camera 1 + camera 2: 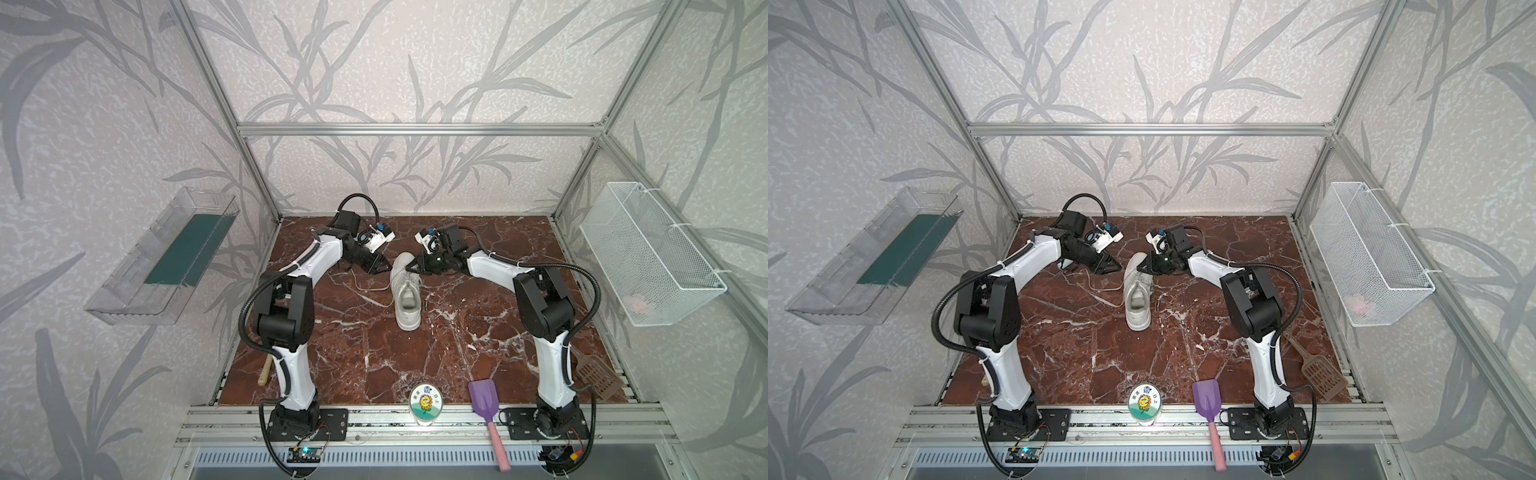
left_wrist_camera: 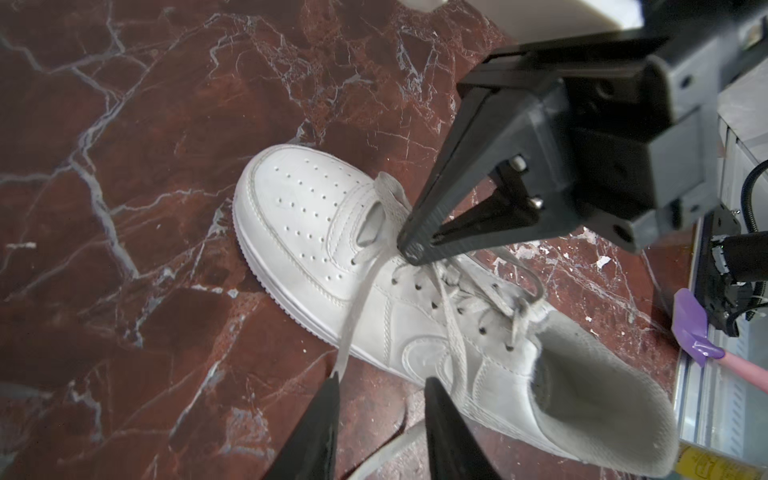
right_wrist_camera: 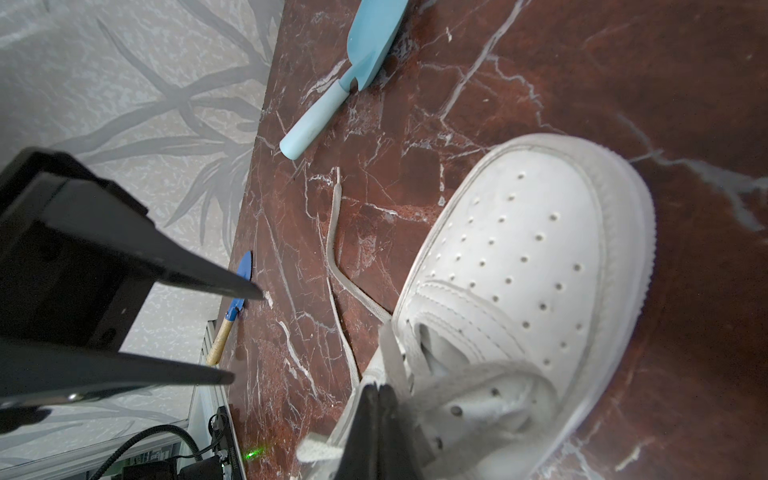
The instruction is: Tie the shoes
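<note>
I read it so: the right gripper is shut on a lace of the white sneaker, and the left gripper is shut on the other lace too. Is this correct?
Not fully. The left gripper is open: the left wrist view shows its fingers apart, clamping nothing. The right gripper is indeed shut on a lace of the white sneaker.

The left arm point(image 1: 320, 257) and the right arm point(image 1: 494, 266) have smooth white parts joined by big black blocks point(image 1: 286, 307). A bumpy black cable point(image 1: 245, 316) loops along each arm, tied on with thin white ties point(image 1: 520, 264). Each arm has a flat black plate point(image 1: 334, 417) at the bottom. By each wrist is a small white camera point(image 1: 379, 237) with a blue bit. The left gripper point(image 2: 382, 378) and the right gripper point(image 2: 415, 251) have long black fingers point(image 2: 453, 174) with pointy ends, and the right one has two shiny silver screws point(image 2: 537, 202)
</note>
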`<act>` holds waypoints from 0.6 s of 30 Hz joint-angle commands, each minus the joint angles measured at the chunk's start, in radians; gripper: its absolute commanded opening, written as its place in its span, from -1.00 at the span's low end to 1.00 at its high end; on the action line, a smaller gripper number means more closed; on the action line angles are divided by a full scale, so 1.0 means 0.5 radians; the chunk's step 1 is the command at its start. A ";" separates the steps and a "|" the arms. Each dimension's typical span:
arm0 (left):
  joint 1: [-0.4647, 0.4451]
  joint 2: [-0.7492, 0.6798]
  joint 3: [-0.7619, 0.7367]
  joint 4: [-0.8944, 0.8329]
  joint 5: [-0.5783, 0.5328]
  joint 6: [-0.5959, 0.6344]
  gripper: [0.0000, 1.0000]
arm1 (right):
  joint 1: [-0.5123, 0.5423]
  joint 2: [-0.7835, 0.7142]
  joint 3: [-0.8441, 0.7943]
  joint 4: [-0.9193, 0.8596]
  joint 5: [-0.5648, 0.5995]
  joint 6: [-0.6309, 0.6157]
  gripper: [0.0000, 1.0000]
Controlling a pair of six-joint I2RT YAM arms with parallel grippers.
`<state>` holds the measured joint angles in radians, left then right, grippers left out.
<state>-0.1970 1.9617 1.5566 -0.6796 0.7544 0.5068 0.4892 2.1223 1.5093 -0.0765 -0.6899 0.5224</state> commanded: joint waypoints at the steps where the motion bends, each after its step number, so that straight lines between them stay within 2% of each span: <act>1: -0.014 0.136 0.107 -0.087 0.072 0.201 -0.26 | -0.010 -0.042 0.019 -0.078 -0.031 -0.029 -0.94; 8: -0.044 0.170 0.035 0.103 -0.065 0.220 -0.19 | -0.014 -0.017 0.022 -0.070 -0.075 -0.032 -0.94; 18: -0.127 0.330 0.258 -0.183 -0.204 0.364 -0.19 | -0.012 -0.020 0.012 -0.057 -0.081 -0.023 -0.94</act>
<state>-0.2440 2.1029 1.6421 -0.6956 0.6777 0.6250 0.4850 2.1223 1.5093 -0.0803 -0.7128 0.5224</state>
